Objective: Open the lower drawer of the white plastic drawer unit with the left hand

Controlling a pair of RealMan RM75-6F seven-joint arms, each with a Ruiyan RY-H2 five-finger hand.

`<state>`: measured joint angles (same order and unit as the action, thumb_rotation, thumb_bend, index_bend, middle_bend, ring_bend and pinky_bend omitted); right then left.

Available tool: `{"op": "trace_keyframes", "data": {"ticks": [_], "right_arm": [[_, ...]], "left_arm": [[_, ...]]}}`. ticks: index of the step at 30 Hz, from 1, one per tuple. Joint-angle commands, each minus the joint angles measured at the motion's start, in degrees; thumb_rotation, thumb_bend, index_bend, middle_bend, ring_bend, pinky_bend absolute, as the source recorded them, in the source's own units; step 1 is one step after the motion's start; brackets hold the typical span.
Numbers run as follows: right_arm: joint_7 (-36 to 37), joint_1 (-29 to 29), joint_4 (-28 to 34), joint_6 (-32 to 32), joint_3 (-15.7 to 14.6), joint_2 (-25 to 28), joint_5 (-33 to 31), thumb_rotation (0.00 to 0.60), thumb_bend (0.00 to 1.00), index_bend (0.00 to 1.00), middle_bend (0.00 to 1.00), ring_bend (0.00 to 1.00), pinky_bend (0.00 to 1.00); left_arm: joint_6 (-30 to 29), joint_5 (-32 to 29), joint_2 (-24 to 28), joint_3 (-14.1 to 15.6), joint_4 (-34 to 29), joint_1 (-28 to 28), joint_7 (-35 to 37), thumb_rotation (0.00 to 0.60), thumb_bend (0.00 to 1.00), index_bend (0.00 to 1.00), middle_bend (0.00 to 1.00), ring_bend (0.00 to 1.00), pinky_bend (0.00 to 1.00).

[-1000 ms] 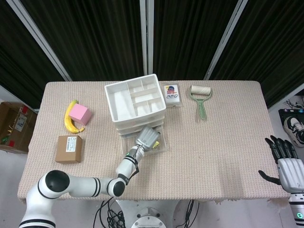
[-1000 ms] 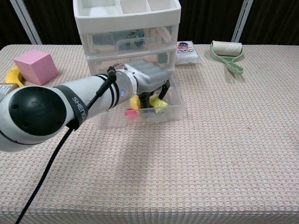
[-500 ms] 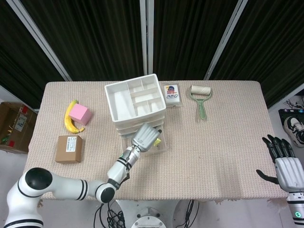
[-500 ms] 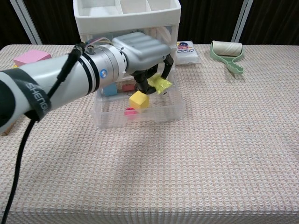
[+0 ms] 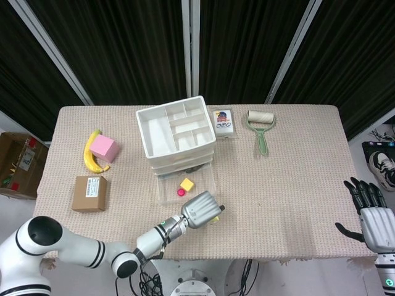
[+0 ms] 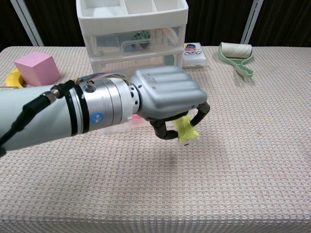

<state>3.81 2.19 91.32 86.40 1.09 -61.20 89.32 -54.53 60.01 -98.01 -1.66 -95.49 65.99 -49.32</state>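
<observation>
The white plastic drawer unit [image 5: 178, 134] stands at the rear centre of the worktop [image 5: 290, 179]. Its lower drawer [image 5: 185, 184] is pulled out toward the robot, and a yellow block [image 5: 186, 184] and a small red piece [image 5: 181, 192] lie exposed inside. The drawer's long axis runs across the unit's front, side to side; its travel axis points from the unit toward the near edge of the worktop, and the open top faces up.

The left robot hand [image 6: 167, 98] is at the drawer's near end, just in front of its front wall, fingers curled around a yellow-green item [image 6: 186, 131]. The right robot hand [image 5: 370, 209] hangs off the right edge of the worktop, fingers spread, holding nothing.

Judgement: the opening step looks essentially complete. To finish well, keep any remaining pull straight along the travel axis, avoid lifting the front wall, and stop before the drawer leaves its runners. The light unit may slide forward if pulled hard. Withdraw the hand upward, clear of the clear front wall.
</observation>
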Motion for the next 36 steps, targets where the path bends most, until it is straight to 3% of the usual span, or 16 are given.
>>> {"op": "trace_keyframes", "data": {"ticks": [1, 3, 6, 10, 13, 19, 23, 26, 30, 36], "right_arm": [[-0.1, -0.1, 0.0, 0.1, 0.0, 0.0, 0.0, 0.6, 0.06, 0.0, 0.0, 0.0, 0.0], [-0.2, -0.1, 0.0, 0.1, 0.0, 0.0, 0.0, 0.6, 0.06, 0.0, 0.0, 0.0, 0.0], [-0.2, -0.1, 0.2, 0.2, 0.1, 0.1, 0.1, 0.6, 0.06, 0.0, 0.0, 0.0, 0.0], [0.0, 0.1, 0.4, 0.4, 0.2, 0.3, 0.5, 0.6, 0.06, 0.0, 0.0, 0.0, 0.0], [0.3, 0.1, 0.5, 0.6, 0.3, 0.7, 0.7, 0.6, 0.06, 0.0, 0.0, 0.0, 0.0], [0.5, 0.2, 0.7, 0.7, 0.7, 0.9, 0.6, 0.6, 0.06, 0.0, 0.0, 0.0, 0.0], [0.2, 0.5, 1.0, 0.4, 0.7, 0.9, 0.7, 0.6, 0.06, 0.0, 0.0, 0.0, 0.0], [-0.3, 1.0, 1.5, -0.1, 0.8, 1.2, 0.8, 0.6, 0.06, 0.0, 0.0, 0.0, 0.0], [-1.5, 1.8, 2.3, -1.2, 0.8, 1.9, 1.5, 0.6, 0.07, 0.0, 0.0, 0.0, 0.0], [-2.1, 2.6, 2.5, -2.0, 0.7, 1.9, 2.1, 0.6, 0.08, 0.0, 0.0, 0.0, 0.0]], "left_arm": [[0.1, -0.2, -0.8, 0.1, 0.6, 0.0, -0.7, 0.6, 0.29, 0.22, 0.76, 0.96, 1.0], [-0.9, 0.1, -1.0, -0.5, 0.7, -0.6, 0.1, 0.6, 0.24, 0.18, 0.7, 0.91, 1.0], [-3.6, 1.6, 0.1, -1.1, 0.2, -2.1, 1.3, 0.6, 0.18, 0.16, 0.56, 0.72, 0.99], [-10.6, 5.0, 2.9, -1.3, -2.8, -6.5, 4.2, 0.6, 0.16, 0.15, 0.48, 0.6, 0.88], [-17.9, 8.2, 6.8, 0.3, -6.4, -12.1, 7.7, 0.6, 0.15, 0.18, 0.47, 0.58, 0.83], [-32.2, 15.5, 14.3, 3.1, -10.0, -23.4, 16.1, 0.6, 0.12, 0.23, 0.48, 0.58, 0.83], [-42.3, 17.8, 17.8, 2.1, -8.6, -31.0, 24.7, 0.6, 0.11, 0.24, 0.47, 0.56, 0.77], [-46.8, 16.2, 19.9, 0.8, -5.4, -36.1, 30.5, 0.6, 0.11, 0.24, 0.45, 0.52, 0.68], [-46.3, 11.0, 24.3, 1.7, -4.4, -41.6, 33.0, 0.6, 0.11, 0.25, 0.42, 0.45, 0.51], [-37.7, 5.8, 31.4, 7.0, -6.2, -46.7, 34.3, 0.6, 0.12, 0.22, 0.27, 0.28, 0.28]]}}
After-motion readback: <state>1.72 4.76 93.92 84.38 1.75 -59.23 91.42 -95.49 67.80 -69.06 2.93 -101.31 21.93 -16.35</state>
